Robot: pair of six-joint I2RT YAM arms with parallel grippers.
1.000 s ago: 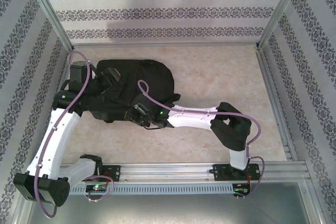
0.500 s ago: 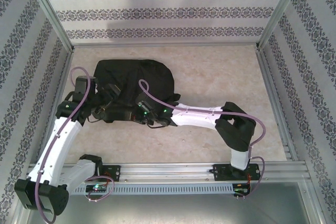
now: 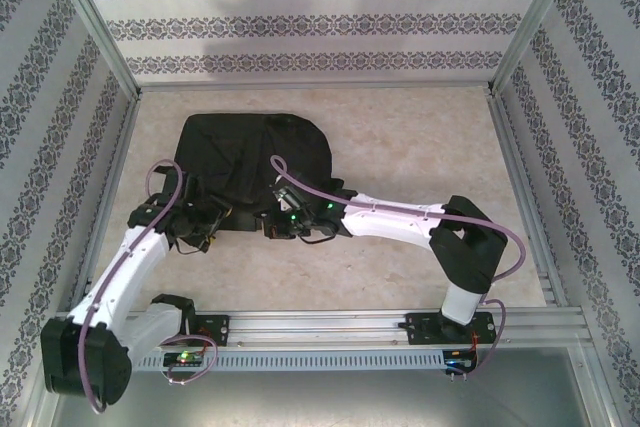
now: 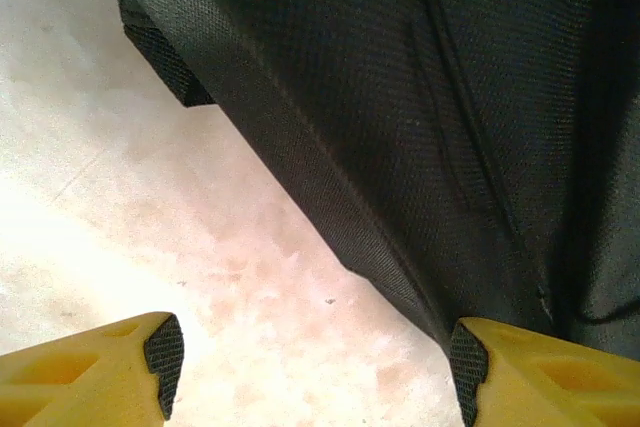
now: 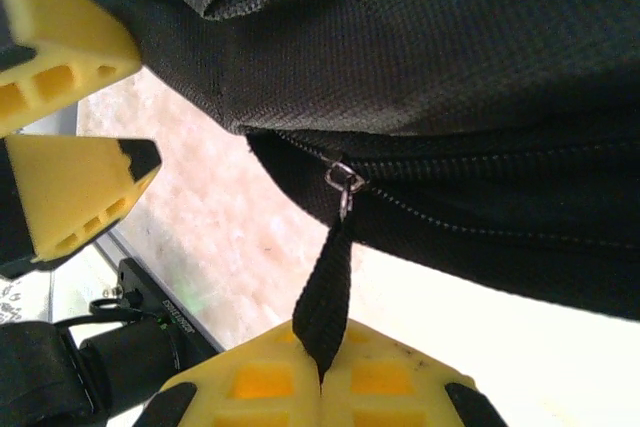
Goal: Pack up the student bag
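Top external view: the student bag (image 3: 255,157) lies flat on the table (image 3: 420,147), left of centre in the upper half of the frame. Its lower edge blends with the dark wrists, so the fingertips are hard to make out there.
Pose, left arm: it rises from the lower left corner, then bends rightward at the wrist and ends at the bag's lower left edge.
Pose, right arm: the elbow is folded at the right of centre, and the white forearm stretches leftward to the bag's lower edge.
State, left gripper (image 4: 315,377): in the left wrist view the two yellow fingers sit at the bottom corners, spread wide, with only bare table between them. The right-hand finger stands just beside the bag's edge; whether it touches cannot be told.
State, right gripper (image 5: 322,372): in the right wrist view the fingers are pressed together at bottom centre, pinching the black pull strap (image 5: 325,297).
Hidden: the strap's end is buried between the closed fingers.
Metal ring (image 5: 343,185): it joins the strap to the bag's zipper line.
Cut off: the zipper line runs out of the right edge. In the left wrist view the bag runs past the top and right borders.
Unclear: seams and straps are lost in the black fabric.
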